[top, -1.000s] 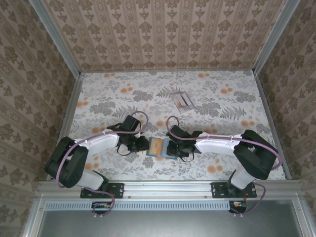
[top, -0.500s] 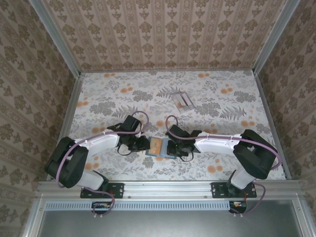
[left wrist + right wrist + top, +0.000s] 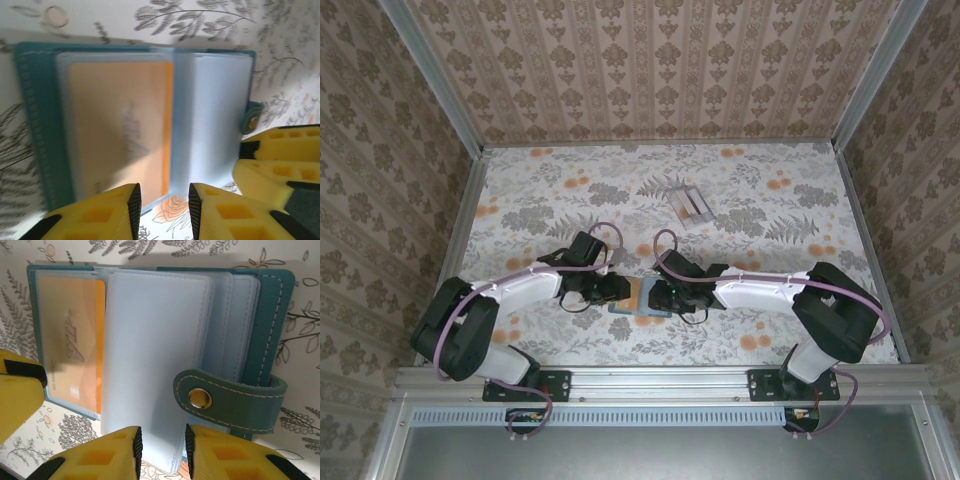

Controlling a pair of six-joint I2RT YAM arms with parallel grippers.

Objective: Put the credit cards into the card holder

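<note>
The card holder [image 3: 628, 310] lies open and flat on the flower-patterned table [image 3: 770, 200]. Its teal cover faces down and its clear sleeves [image 3: 155, 365] are fanned upward.

An orange card [image 3: 115, 125] sits inside the sleeve nearest the holder's stitched outer edge. The plastic over it dulls the colour. It carries a slanted script logo across its middle and a line of small print near one corner. Both are too blurred to read.

The sleeves next to that one look pale blue. I cannot tell whether they hold anything. On the holder's opposite edge, a teal strap [image 3: 235, 400] with white stitching folds over the sleeves and ends in a round metal snap [image 3: 200, 398]. The snap bears no legible mark.

The left gripper [image 3: 164, 200] hangs over the holder's orange-card side. Its yellow jaws are a narrow gap apart, and the table pattern shows between them. They pinch nothing.

The right gripper [image 3: 161, 445] hangs over the holder's strap side. Its jaws are likewise slightly spread above the bottom edge of a sleeve and clamp nothing.

The two grippers face each other across the holder and come close over its middle.

A pale grey rectangular tray with an orange item in it lies well beyond the holder's far side.
</note>
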